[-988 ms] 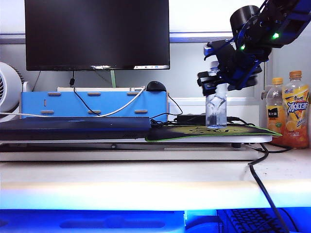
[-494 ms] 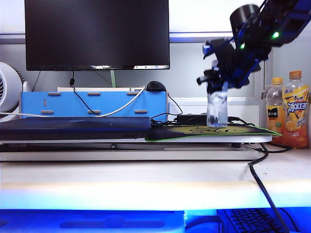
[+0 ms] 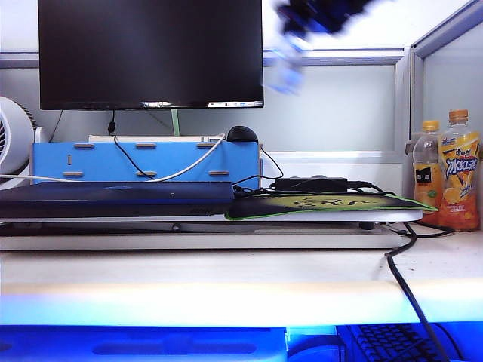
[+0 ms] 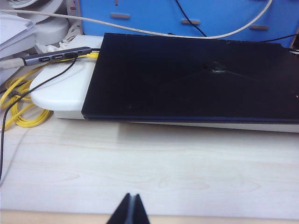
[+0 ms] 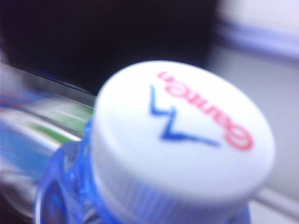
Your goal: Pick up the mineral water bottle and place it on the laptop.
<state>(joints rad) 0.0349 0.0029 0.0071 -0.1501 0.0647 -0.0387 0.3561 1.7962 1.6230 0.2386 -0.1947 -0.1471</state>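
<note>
lifted off the green-edged mouse pad (image 3: 324, 205), clear plastic mineral water bottle (image 3: 283, 68) rides blurred, grasped by right tool (image 3: 306, 16); lower upright onto flat dark laptop (image 3: 113, 197). left tool (image 4: 130, 210) clenched, over the tabletop (image 4: 149, 168).

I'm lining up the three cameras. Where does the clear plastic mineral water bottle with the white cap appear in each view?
Exterior view: clear plastic mineral water bottle, a blurred shape near the top edge, right of the big black monitor, under the blurred right end effector.
Left wrist view: not in it.
Right wrist view: fills the picture, white cap close up.
Shared landmark: the flat dark laptop, in the exterior and left wrist views.
</note>
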